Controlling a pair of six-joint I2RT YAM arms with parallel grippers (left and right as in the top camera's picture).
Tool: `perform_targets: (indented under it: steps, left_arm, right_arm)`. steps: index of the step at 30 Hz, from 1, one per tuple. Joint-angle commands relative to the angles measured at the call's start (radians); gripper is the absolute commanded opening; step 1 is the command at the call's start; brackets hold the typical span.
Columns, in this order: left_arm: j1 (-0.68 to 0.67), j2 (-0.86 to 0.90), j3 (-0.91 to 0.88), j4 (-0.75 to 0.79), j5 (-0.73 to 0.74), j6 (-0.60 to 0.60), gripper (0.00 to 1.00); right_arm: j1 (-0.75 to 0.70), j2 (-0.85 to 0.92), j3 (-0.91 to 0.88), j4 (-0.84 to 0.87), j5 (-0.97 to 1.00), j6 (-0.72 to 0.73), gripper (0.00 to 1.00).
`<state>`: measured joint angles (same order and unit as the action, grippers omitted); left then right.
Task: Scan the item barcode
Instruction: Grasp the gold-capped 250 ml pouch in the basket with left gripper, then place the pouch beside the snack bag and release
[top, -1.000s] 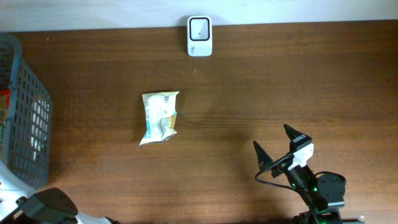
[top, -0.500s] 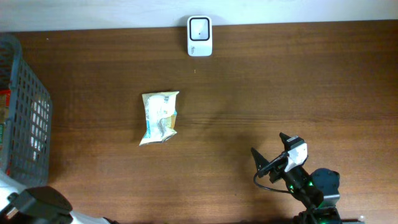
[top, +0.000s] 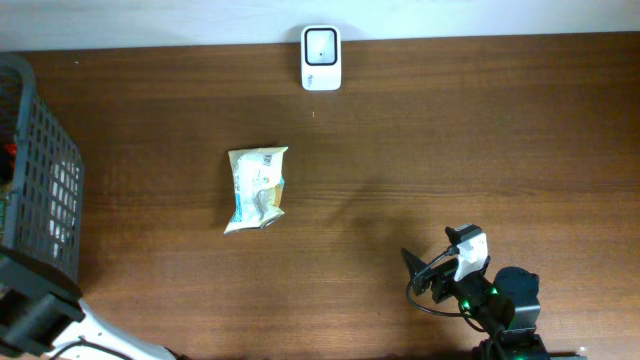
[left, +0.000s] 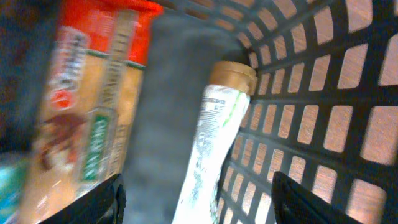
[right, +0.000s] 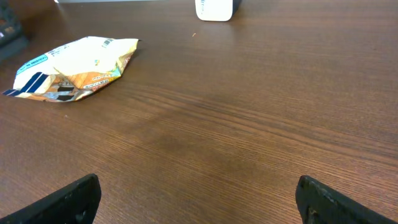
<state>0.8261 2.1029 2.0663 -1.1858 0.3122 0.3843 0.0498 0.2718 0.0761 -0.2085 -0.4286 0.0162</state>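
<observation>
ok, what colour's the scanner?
The scanner is white with a dark window; clearest in the overhead view.

Scanner (top: 321, 57) at far edge of table (top: 480, 150), packet (top: 257, 188) left of centre, basket (top: 45, 170) at left edge, tube (left: 214, 143) inside it

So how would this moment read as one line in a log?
left claw: open, in basket over packets | right claw: open, empty, above table | bag: on table, unheld | scanner: table's far edge

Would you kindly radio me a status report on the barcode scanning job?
Left tool open, inside basket, over brown-capped container. Right tool open, empty. Snack packet on table, nothing between it and scanner.
</observation>
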Motion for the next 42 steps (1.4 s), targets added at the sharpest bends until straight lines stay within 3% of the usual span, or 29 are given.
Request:
perform_targets:
  steps: [1, 7, 13, 19, 23, 26, 33, 42]
  left_arm:
    - [0.0, 0.098, -0.005, -0.001, 0.119, 0.082, 0.73]
    - [-0.004, 0.249, -0.005, -0.005, 0.261, 0.177, 0.68]
    - [-0.02, 0.27, -0.005, -0.005, 0.247, 0.192, 0.63]
    - [-0.026, 0.27, -0.005, -0.011, 0.111, 0.145, 0.33]
    - [-0.027, 0.27, -0.005, -0.002, 0.073, 0.113, 0.19]
    - [-0.027, 0.27, -0.005, 0.009, 0.018, 0.069, 0.0]
    - [-0.027, 0.241, 0.075, -0.01, 0.024, -0.017, 0.0]
    - [-0.028, 0.001, 0.407, -0.08, 0.032, -0.191, 0.0]
  right_arm:
    - [-0.005, -0.006, 0.0, 0.001, -0.005, 0.0, 0.98]
    - [-0.005, -0.006, 0.0, 0.0, -0.005, 0.0, 0.98]
    - [-0.005, -0.006, 0.0, -0.002, -0.005, 0.0, 0.98]
    - [-0.005, -0.006, 0.0, -0.002, -0.005, 0.0, 0.99]
    - [-0.005, -0.006, 0.0, -0.002, -0.005, -0.001, 0.98]
    - [-0.005, -0.006, 0.0, -0.002, -0.005, 0.0, 0.98]
    - [-0.005, -0.006, 0.0, -0.002, -0.005, 0.0, 0.98]
    - [-0.005, -0.006, 0.0, -0.002, -0.005, 0.0, 0.98]
